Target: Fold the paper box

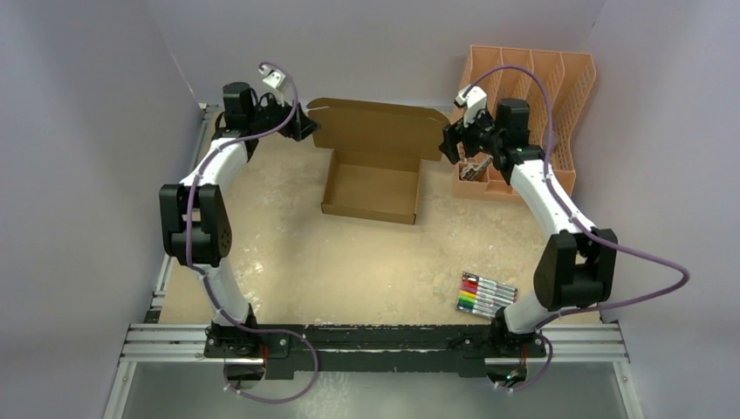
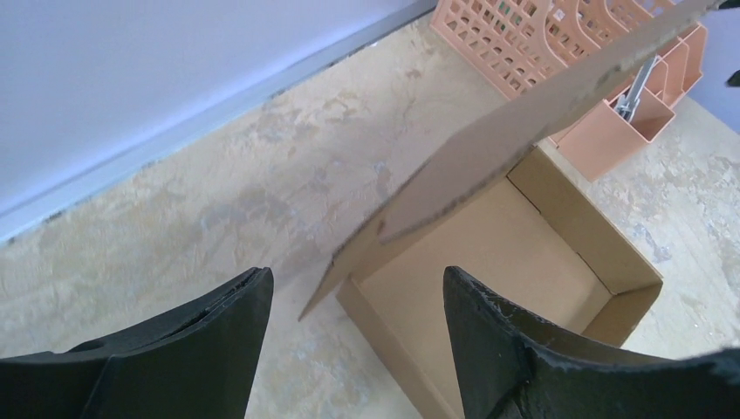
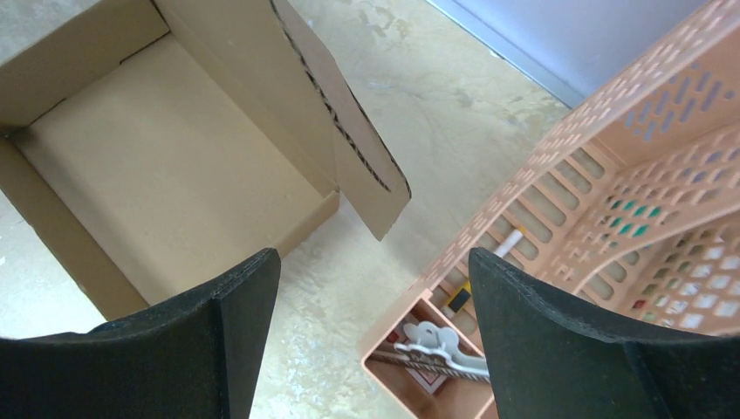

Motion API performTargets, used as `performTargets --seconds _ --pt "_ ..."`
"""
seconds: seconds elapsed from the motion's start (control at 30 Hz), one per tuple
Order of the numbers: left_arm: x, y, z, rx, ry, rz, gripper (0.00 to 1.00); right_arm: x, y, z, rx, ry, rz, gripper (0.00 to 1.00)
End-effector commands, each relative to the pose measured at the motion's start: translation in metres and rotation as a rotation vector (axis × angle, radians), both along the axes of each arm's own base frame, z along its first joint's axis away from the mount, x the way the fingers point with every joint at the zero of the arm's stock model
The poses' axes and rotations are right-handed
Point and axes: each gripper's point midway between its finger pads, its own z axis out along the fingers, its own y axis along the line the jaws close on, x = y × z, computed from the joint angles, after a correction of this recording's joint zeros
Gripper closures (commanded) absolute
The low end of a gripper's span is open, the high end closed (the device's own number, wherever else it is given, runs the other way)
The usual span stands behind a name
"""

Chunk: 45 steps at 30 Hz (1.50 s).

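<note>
The paper box (image 1: 371,188) is a shallow brown cardboard tray at the back middle of the table, its lid (image 1: 377,129) raised at the far side. My left gripper (image 1: 305,125) hovers open by the lid's left end. In the left wrist view the left gripper (image 2: 356,275) frames the tray's near corner (image 2: 489,253) and the tilted lid (image 2: 524,113), touching neither. My right gripper (image 1: 448,144) is open by the lid's right end. In the right wrist view the right gripper (image 3: 373,255) is above bare table, with the tray (image 3: 166,166) to its left and the lid's side tab (image 3: 366,175) straight ahead.
A peach slotted organizer (image 1: 532,113) stands at the back right, close behind the right gripper, with small items in its front pocket (image 3: 436,349). A pack of coloured markers (image 1: 486,294) lies at the front right. Grey walls close the back and sides.
</note>
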Motion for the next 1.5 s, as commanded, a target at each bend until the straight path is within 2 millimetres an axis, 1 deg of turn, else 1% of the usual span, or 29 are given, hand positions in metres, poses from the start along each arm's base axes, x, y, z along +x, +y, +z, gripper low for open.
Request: performTargets --seconds 0.0,0.13,0.2,0.33,0.4,0.53,0.57,0.6,0.63,0.73,0.77,0.87,0.97,1.03,1.17,1.27,1.33,1.47 --pt "0.018 -0.006 0.035 -0.003 -0.164 -0.094 0.29 0.025 0.013 0.034 0.047 -0.133 0.068 0.19" --pt "0.029 -0.012 0.036 -0.042 -0.15 -0.12 0.32 0.042 0.019 0.031 0.072 -0.133 0.084 0.22" --pt "0.031 -0.014 0.036 -0.059 -0.143 -0.135 0.35 0.045 0.024 0.029 0.088 -0.13 0.113 0.25" --pt "0.032 -0.019 0.032 -0.076 -0.129 -0.149 0.44 0.047 0.029 0.023 0.102 -0.104 0.14 0.35" --pt "0.03 -0.023 0.031 -0.085 -0.117 -0.161 0.51 0.049 0.029 0.019 0.099 -0.094 0.133 0.45" --pt "0.027 -0.024 0.034 -0.101 -0.098 -0.146 0.74 0.05 0.026 0.019 0.091 -0.082 0.116 0.67" --pt "0.024 -0.026 0.037 -0.103 -0.101 -0.143 0.78 0.049 0.026 0.018 0.091 -0.079 0.114 0.74" --pt "0.022 -0.027 0.038 -0.1 -0.101 -0.134 0.8 0.049 0.025 0.019 0.097 -0.078 0.103 0.84" --pt "0.02 -0.028 0.038 -0.098 -0.099 -0.119 0.83 0.05 0.024 0.018 0.106 -0.073 0.081 0.89" --pt "0.016 -0.032 0.038 -0.1 -0.074 -0.061 0.91 0.051 0.022 0.019 0.115 -0.063 0.022 0.98" --pt "0.017 -0.033 0.036 -0.105 -0.058 -0.022 0.92 0.051 0.023 0.02 0.113 -0.066 0.001 1.0" --pt "0.012 -0.036 0.038 -0.102 -0.045 0.068 0.94 0.05 0.025 0.022 0.106 -0.083 -0.073 1.0" --pt "0.008 -0.04 0.041 -0.091 -0.025 0.165 0.92 0.048 0.027 0.02 0.094 -0.093 -0.158 1.0" --pt "0.005 -0.042 0.039 -0.077 0.006 0.234 0.9 0.046 0.036 0.02 0.083 -0.104 -0.194 1.0" --pt "-0.008 -0.047 0.034 -0.089 0.032 0.312 0.88 0.04 0.041 0.017 0.108 -0.109 -0.293 1.0" --pt "-0.019 -0.044 0.04 -0.151 0.035 0.367 0.88 0.036 0.041 0.017 0.137 -0.111 -0.372 1.0" --pt "-0.025 -0.04 0.036 -0.167 0.038 0.404 0.87 0.037 0.039 0.013 0.169 -0.091 -0.444 1.0" --pt "-0.031 -0.034 0.027 -0.198 0.066 0.458 0.86 0.039 0.04 0.02 0.213 -0.076 -0.53 1.0"
